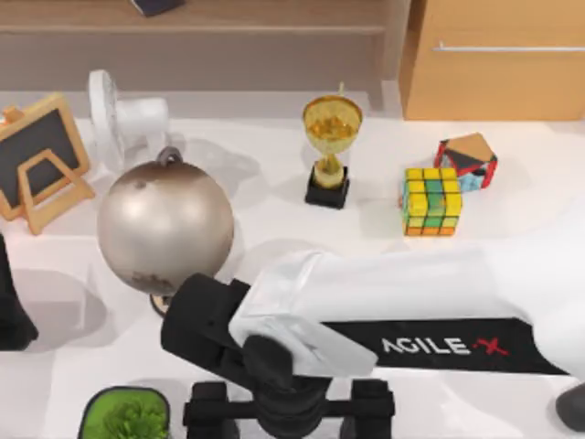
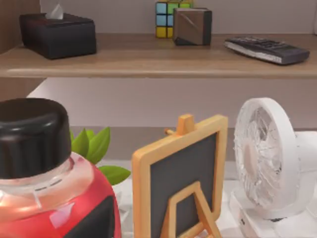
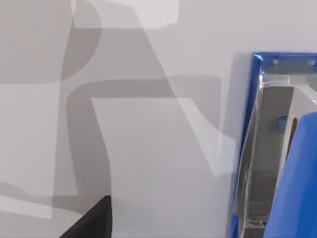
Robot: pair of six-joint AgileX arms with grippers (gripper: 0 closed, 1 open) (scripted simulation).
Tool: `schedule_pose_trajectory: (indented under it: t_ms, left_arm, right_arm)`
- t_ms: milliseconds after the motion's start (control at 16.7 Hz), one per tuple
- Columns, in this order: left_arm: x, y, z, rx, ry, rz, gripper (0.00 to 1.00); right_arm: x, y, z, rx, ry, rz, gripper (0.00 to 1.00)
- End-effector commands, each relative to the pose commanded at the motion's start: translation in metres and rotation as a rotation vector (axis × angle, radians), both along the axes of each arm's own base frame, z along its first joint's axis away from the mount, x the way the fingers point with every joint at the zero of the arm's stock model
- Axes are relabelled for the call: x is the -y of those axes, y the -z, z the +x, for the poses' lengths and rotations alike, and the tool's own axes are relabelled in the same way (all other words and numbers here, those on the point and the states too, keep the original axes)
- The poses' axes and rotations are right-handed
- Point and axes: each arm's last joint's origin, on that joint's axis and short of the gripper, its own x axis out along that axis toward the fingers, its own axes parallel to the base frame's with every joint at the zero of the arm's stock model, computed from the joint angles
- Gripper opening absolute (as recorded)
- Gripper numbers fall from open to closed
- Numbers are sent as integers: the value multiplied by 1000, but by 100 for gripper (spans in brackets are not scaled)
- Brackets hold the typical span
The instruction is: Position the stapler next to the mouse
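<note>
Right arm (image 1: 366, 311): you are reaching it across the table's near edge; its grip cannot be told. Stapler (image 3: 277, 148): lying flat on the table just below the wrist, likely awaiting pickup. Left arm: parked by the chalkboard (image 2: 178, 183).

A white worktop (image 1: 512, 229) spreads across the middle of the top view, pale and smooth, with soft grey shadows lying over it. Along the upper edge of the frame runs a wooden shelf unit (image 1: 228, 27), its light brown board above a shaded recess. In the upper right stands a wooden cabinet (image 1: 498, 78) with a thin silver handle (image 1: 507, 47) across its front. From the left wrist view the shelf (image 2: 148, 59) crosses the upper part of the frame, a plain grey wall (image 2: 257, 17) rising behind it. Light is even and bright, without harsh glare.
</note>
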Motion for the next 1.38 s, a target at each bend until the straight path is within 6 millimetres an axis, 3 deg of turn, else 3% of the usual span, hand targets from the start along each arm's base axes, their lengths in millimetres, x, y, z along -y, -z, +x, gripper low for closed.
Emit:
schedule_pose_trajectory:
  t_ms: [720, 1380]
  left_arm:
    - [0, 0, 0, 0, 0, 0, 100]
    - [0, 0, 0, 0, 0, 0, 100]
  right_arm:
    - [0, 0, 0, 0, 0, 0, 2]
    - [4, -7, 0, 3, -2, -15, 0]
